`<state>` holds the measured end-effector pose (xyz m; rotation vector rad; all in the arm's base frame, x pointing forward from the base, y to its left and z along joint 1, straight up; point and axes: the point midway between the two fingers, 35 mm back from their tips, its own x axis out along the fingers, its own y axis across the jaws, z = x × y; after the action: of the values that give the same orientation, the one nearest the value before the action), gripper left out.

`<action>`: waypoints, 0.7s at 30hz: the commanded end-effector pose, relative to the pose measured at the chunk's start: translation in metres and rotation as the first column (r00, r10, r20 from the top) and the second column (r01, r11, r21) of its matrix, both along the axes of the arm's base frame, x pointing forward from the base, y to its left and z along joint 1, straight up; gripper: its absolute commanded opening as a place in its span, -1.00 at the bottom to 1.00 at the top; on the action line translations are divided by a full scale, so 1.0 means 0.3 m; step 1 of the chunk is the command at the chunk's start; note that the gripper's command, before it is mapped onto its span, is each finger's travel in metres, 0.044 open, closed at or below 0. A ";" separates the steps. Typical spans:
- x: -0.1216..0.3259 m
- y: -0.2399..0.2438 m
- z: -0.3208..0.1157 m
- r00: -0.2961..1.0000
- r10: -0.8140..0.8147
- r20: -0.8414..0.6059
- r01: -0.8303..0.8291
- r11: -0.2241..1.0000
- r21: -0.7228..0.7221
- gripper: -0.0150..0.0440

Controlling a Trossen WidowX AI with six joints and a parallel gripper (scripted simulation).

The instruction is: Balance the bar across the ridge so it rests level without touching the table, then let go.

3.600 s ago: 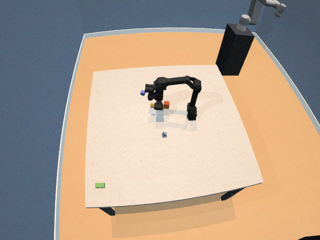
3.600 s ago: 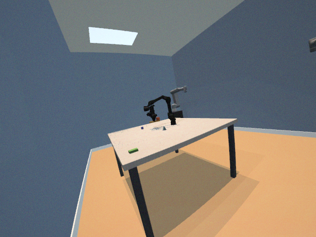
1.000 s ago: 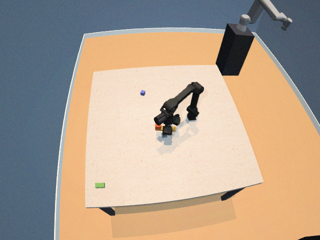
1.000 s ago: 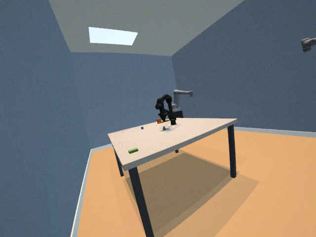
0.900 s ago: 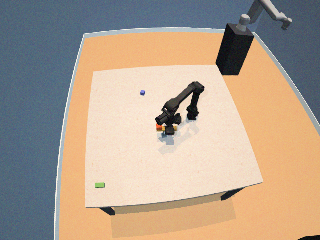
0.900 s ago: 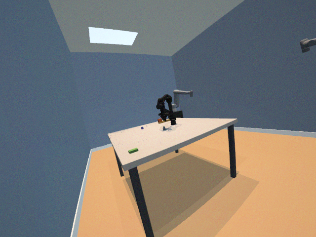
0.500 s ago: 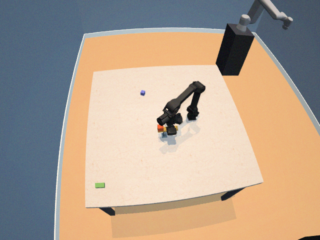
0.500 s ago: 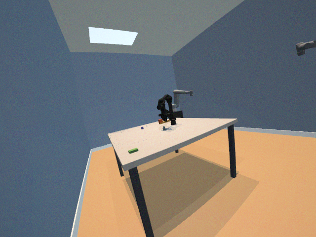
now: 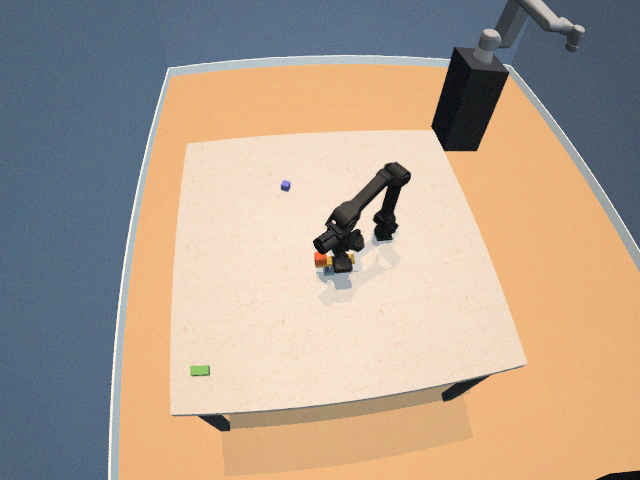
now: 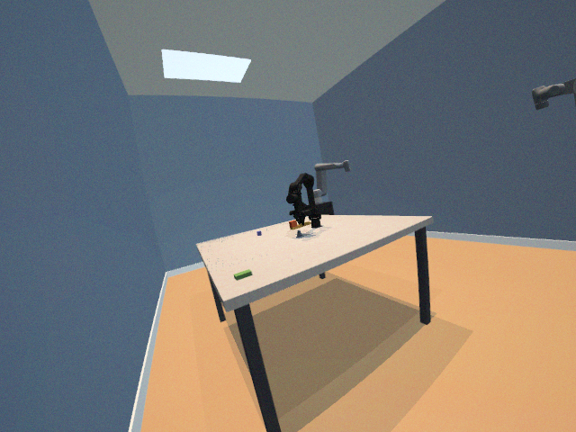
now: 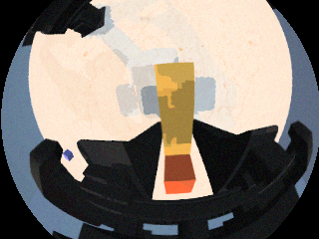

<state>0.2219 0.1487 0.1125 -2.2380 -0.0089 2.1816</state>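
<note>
Top view: one claw (image 9: 342,262) (image 10: 301,221) (image 11: 175,123) grips one yellow bar (image 9: 329,261) (image 10: 307,224) (image 11: 175,107) — one orange block (image 9: 320,258) (image 10: 292,224) (image 11: 179,171) at its end.

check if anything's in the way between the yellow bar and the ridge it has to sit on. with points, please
Nothing visible stands between them: the yellow bar (image 9: 329,261) (image 10: 307,224) (image 11: 175,110), clamped in the gripper (image 9: 342,264) (image 11: 175,123), hangs above the table near the small grey ridge (image 9: 328,270) (image 10: 299,234).

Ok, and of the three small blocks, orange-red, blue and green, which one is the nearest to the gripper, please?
The orange-red block: it alone sits on the yellow bar, beside the gripper.
</note>
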 end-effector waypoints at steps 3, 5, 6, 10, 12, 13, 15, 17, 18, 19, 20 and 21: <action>-0.004 -0.006 -0.035 1.000 0.005 -0.006 -0.005 1.000 -0.003 -0.49; -0.005 -0.007 -0.042 1.000 0.005 -0.006 -0.005 1.000 -0.003 -0.49; -0.004 -0.007 -0.043 1.000 0.005 -0.006 -0.005 1.000 -0.003 -0.49; -0.004 -0.007 -0.042 1.000 0.005 -0.006 -0.005 1.000 -0.003 -0.49; -0.004 -0.007 -0.041 1.000 0.005 -0.006 -0.005 1.000 -0.003 -0.49; -0.004 -0.007 -0.040 1.000 0.005 -0.006 -0.005 1.000 -0.003 -0.49; -0.004 -0.007 -0.037 1.000 0.005 -0.006 -0.005 1.000 -0.003 -0.49; -0.004 -0.007 -0.037 1.000 0.005 -0.006 -0.005 1.000 -0.003 -0.49; -0.004 -0.007 -0.038 1.000 0.005 -0.006 -0.005 1.000 -0.003 -0.49; -0.004 -0.007 -0.038 1.000 0.005 -0.006 -0.005 1.000 -0.003 -0.49; -0.004 -0.007 -0.038 1.000 0.005 -0.006 -0.005 1.000 -0.003 -0.49; -0.004 -0.007 -0.038 1.000 0.005 -0.006 -0.005 1.000 -0.003 -0.49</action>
<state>0.2211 0.1466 0.1013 -2.2355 -0.0069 2.1878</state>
